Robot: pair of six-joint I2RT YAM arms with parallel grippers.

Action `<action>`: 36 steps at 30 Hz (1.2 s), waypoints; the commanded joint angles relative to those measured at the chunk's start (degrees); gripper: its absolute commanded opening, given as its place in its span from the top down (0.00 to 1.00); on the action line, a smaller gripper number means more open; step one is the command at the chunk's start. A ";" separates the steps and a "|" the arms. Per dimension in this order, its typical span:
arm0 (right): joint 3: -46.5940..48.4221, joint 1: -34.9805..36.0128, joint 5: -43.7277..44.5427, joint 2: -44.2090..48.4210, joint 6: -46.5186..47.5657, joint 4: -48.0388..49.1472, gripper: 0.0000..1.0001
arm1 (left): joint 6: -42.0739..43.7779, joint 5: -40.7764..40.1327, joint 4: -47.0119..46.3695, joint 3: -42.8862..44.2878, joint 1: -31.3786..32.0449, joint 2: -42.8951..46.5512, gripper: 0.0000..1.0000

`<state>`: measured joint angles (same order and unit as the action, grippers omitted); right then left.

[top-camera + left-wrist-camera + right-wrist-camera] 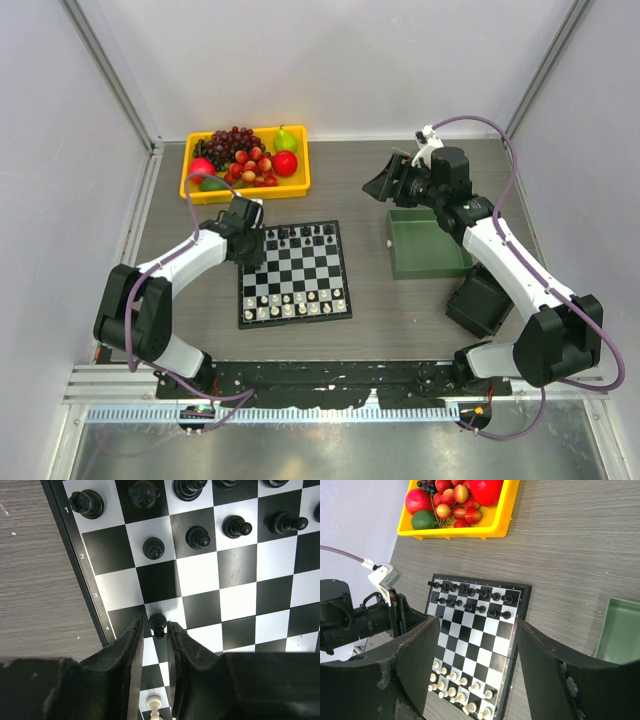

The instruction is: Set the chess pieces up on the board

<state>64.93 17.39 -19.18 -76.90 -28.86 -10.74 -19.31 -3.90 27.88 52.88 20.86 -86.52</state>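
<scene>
Pawn (158, 624), black, lay over the board's (85, 572) fourth row near its edge, between the left gripper's (156, 631) jaws (clenched or not, I could not tell). Placement seemed in hand. Next came a firm hold and a carry to the vacant second-row edge square (106, 550). Right gripper (477, 647) hung spread, empty.

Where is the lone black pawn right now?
Left wrist view: the black pawn is between the left gripper's fingertips, near the board's edge mark 4, ahead of the other black pawns.
</scene>
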 commanded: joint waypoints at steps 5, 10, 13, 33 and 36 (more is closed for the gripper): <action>0.20 -0.25 -0.68 -0.09 -0.14 2.22 0.31 | 0.15 0.74 -0.54 0.20 -0.12 -0.23 0.71; 0.29 -0.34 -0.77 -0.35 -0.23 2.22 0.31 | 0.24 0.91 -0.54 0.29 -0.12 -0.40 0.72; 0.29 -0.34 -0.77 -0.35 -0.23 2.22 0.31 | 0.33 1.09 -0.19 0.55 -0.12 -0.67 0.72; 0.46 -0.34 -0.86 -0.53 -0.32 2.22 0.31 | 0.68 -0.23 1.39 1.43 -0.03 0.12 0.95; 0.46 -0.42 -0.95 -0.53 -0.32 2.22 0.31 | 0.85 -1.63 1.65 2.05 -0.03 0.39 0.96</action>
<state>64.93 17.32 -19.44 -77.52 -28.88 -10.72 -19.03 -3.51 28.32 52.95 20.88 -87.26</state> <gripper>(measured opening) 0.691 0.128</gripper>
